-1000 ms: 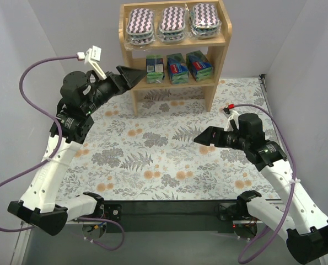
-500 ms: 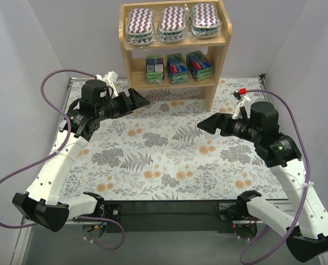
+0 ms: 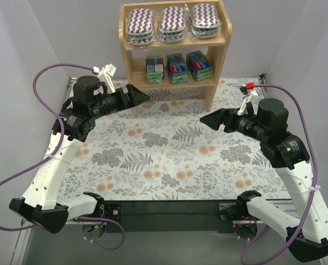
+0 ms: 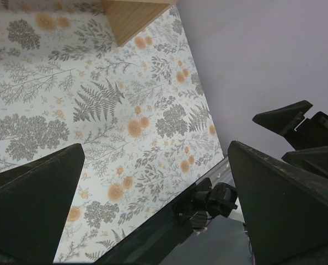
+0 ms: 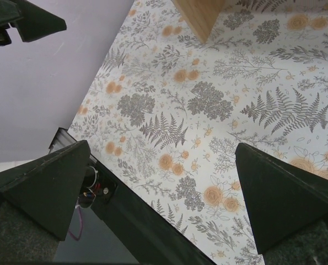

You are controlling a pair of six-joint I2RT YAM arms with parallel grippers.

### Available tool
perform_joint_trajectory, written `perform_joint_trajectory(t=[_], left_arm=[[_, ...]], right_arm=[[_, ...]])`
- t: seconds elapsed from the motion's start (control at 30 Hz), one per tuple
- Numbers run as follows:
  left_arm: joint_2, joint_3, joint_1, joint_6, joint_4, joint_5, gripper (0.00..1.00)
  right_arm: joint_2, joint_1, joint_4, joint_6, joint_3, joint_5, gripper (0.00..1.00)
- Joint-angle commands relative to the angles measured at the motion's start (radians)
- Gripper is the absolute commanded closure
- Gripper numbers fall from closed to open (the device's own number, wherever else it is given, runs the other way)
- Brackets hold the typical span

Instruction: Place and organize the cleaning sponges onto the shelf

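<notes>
Here the left tool (image 4: 156, 149) hangs wide open over the floral-print counter (image 4: 125, 110), its two dark fingers (image 4: 37, 193) low in the frame with only the pattern showing between them. A corner of the wooden shelf (image 4: 132, 14) pokes in at the top. Over on the right, against the lilac wall (image 4: 252, 55), sits the dark right tool (image 4: 293, 124).

Wide floral tabletop (image 3: 169, 160) free for passing; shelf (image 3: 175, 85) stands at far edge, both tiers packed with sponges (image 3: 171, 22).

The light is even and bright from above, with only soft shadows under the arms on the surface (image 3: 169, 160). Both wrist views are sharp on the floral pattern, with no glare.
</notes>
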Motion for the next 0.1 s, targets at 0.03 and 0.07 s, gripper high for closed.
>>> perform_joint_trajectory(t=[0.03,0.07], left_arm=[[-0.007,0.054,0.002,0.035,-0.009,0.037,0.02],[-0.009,0.054,0.002,0.035,0.001,0.034,0.02]], right_arm=[[-0.02,0.005,0.013,-0.036,0.053,0.037,0.01],[-0.019,0.005,0.011,-0.037,0.054,0.057,0.01]])
